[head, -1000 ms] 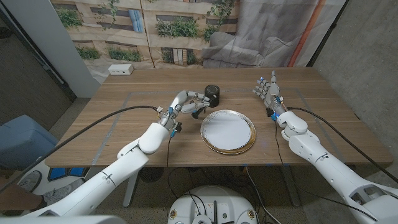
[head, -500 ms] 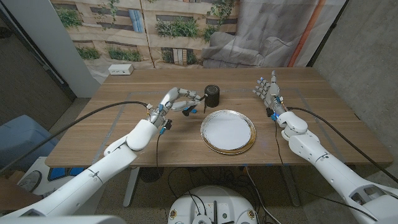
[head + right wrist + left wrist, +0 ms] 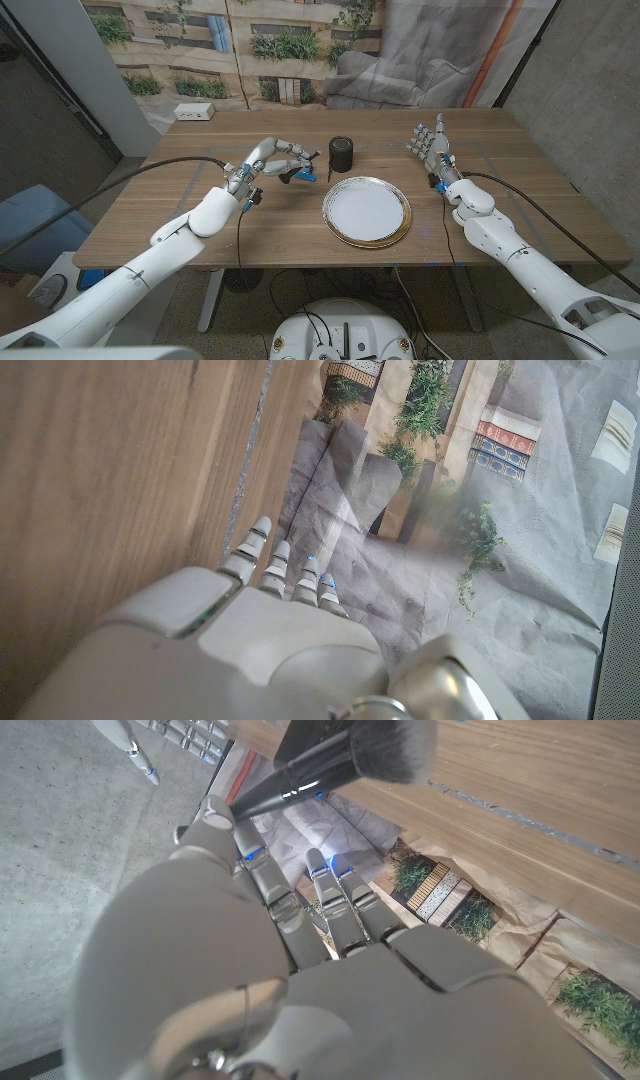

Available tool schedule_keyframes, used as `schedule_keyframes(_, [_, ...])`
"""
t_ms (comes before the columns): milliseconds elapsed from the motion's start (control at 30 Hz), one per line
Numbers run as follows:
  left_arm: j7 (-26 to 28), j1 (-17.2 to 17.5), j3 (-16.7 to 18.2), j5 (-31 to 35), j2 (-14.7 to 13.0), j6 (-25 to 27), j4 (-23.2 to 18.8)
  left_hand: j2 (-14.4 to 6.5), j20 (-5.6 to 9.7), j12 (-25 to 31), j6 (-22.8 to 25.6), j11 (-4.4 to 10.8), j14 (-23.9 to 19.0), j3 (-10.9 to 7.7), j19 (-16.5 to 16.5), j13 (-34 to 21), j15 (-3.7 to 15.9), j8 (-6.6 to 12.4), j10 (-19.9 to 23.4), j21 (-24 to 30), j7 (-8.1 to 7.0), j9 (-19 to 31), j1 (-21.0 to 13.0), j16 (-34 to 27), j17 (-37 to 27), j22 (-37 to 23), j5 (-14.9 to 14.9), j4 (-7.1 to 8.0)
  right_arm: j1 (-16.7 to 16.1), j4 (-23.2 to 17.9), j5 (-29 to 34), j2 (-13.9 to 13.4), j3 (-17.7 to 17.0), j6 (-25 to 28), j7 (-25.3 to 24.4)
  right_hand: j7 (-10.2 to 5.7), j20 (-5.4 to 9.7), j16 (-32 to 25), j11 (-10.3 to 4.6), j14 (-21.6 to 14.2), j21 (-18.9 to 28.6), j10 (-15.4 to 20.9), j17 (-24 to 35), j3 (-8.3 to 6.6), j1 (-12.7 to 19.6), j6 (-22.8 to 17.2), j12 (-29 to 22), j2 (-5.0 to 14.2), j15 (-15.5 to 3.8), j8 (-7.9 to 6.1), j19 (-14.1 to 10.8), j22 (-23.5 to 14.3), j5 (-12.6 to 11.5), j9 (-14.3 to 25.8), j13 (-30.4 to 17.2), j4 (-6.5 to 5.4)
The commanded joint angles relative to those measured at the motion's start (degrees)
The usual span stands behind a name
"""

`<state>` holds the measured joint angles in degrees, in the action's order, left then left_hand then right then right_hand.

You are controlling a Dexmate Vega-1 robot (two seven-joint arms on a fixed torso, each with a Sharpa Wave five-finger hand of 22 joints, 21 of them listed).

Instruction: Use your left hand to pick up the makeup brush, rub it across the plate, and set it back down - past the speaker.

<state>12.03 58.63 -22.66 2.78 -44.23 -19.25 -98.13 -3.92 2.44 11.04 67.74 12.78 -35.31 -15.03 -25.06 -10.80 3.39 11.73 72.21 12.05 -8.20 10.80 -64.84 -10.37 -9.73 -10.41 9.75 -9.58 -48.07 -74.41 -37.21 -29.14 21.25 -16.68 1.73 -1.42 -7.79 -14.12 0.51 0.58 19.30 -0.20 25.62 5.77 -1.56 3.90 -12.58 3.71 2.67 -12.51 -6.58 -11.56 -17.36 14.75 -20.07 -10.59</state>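
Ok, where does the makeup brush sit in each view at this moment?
Head view: makeup brush held by the left hand, left of the speaker.
Left wrist view: its bristle head beyond the fingers.
Right wrist view: not visible.
Shared landmark: the wooden table.

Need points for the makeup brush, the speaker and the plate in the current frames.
makeup brush point(image 3: 297, 172), head view, on its dark head, held in the left hand point(image 3: 268, 158)
speaker point(image 3: 342, 154), head view, on its black side wall
plate point(image 3: 400, 230), head view, on its metal rim at the near right
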Motion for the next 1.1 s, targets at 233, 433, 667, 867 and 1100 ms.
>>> schedule_keyframes(233, [0.07,-0.72,1.34,4.55,-4.15,-3.09,3.72,-0.65,3.54,0.23,0.04,0.17,-0.67,0.16,-0.39,-0.16,9.60,0.23,0.39,0.33,0.09,0.28,-0.24,-0.22,-0.19,-0.07,0.26,0.09,0.00,0.00,0.01,0.01,0.01,0.00,-0.01,0.02,-0.40,-0.15,0.17,0.06,0.29,-0.26,0.28,0.03,0.31,0.51,-0.40,5.72,0.53,-0.27,-0.14,-0.33,-0.27,0.11,-0.19,-0.27])
schedule_keyframes(433, [0.30,-1.19,1.28,6.97,-5.55,-4.37,5.19,-0.62,3.55,0.22,0.08,0.18,-0.72,0.20,-0.42,-0.16,9.61,0.24,0.37,0.34,0.14,0.28,-0.29,-0.22,-0.18,-0.07,0.26,0.07,0.00,0.00,0.00,0.01,0.00,0.00,-0.01,-0.01,-0.41,-0.17,0.15,0.01,0.30,-0.33,0.28,0.03,0.31,0.46,-0.38,5.72,0.63,-0.29,-0.14,-0.33,-0.26,0.12,-0.19,-0.27])
schedule_keyframes(667, [0.70,-1.60,0.91,9.71,-6.81,-5.44,6.25,-0.64,3.59,0.24,0.04,0.17,-0.79,0.22,-0.44,-0.16,9.63,0.22,0.41,0.34,0.04,0.27,-0.35,-0.23,-0.19,-0.06,0.27,0.05,0.01,0.01,0.01,0.01,0.00,0.00,0.00,0.01,-0.38,-0.17,0.10,0.00,0.29,-0.28,0.28,0.03,0.31,0.45,-0.39,5.72,0.56,-0.29,-0.12,-0.33,-0.27,0.11,-0.18,-0.27])
schedule_keyframes(867, [1.64,-2.32,0.34,14.08,-8.71,-7.97,7.80,-0.60,3.62,0.25,0.14,0.16,-0.81,0.26,-0.43,-0.16,9.63,0.26,0.45,0.33,-0.10,0.27,-0.39,-0.21,-0.18,-0.06,0.27,0.04,0.01,0.01,0.00,0.00,0.00,-0.01,0.00,0.01,-0.40,-0.17,0.10,0.00,0.28,-0.32,0.28,0.04,0.31,0.51,-0.38,5.72,0.71,-0.26,-0.10,-0.33,-0.26,0.11,-0.18,-0.27])
schedule_keyframes(1100, [3.27,-1.36,0.69,17.58,-10.49,-7.14,7.55,-0.62,3.70,0.27,0.14,0.17,-0.90,0.28,-0.50,-0.17,9.65,0.25,0.52,0.34,-0.11,0.26,-0.45,-0.22,-0.19,-0.06,0.27,0.04,0.00,0.01,0.00,0.00,0.00,0.00,0.00,-0.01,-0.39,-0.18,-0.02,-0.02,0.28,-0.23,0.28,0.03,0.31,0.52,-0.41,5.72,0.62,-0.26,-0.10,-0.33,-0.27,0.11,-0.18,-0.27])
